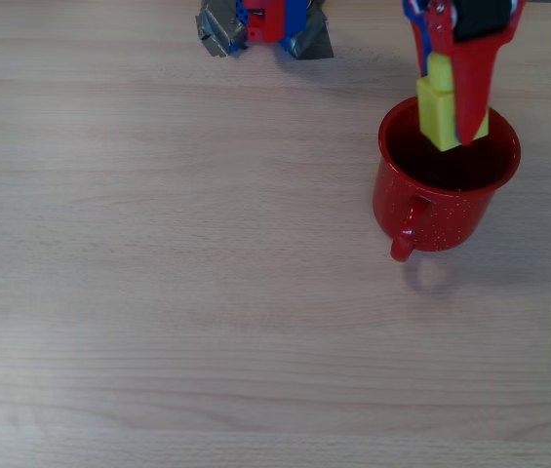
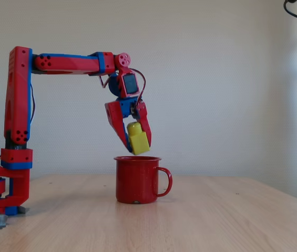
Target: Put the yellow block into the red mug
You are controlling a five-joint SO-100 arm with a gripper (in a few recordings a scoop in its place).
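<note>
The red and blue claw point(image 2: 137, 144) is pinching the small yellow-green plastic brick point(image 2: 138, 139) just above the speckled red enamel mug point(image 2: 136, 180) standing on the pale wooden table point(image 1: 207, 292), handle pointing right in the fixed view.

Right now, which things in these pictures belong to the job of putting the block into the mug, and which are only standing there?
Belong to the job:
- yellow block, held in the gripper just above the mug's opening
- red mug, upright on the table, handle on the right in the fixed view

Only standing there:
- wooden table
- arm's base, on the left in the fixed view
</note>
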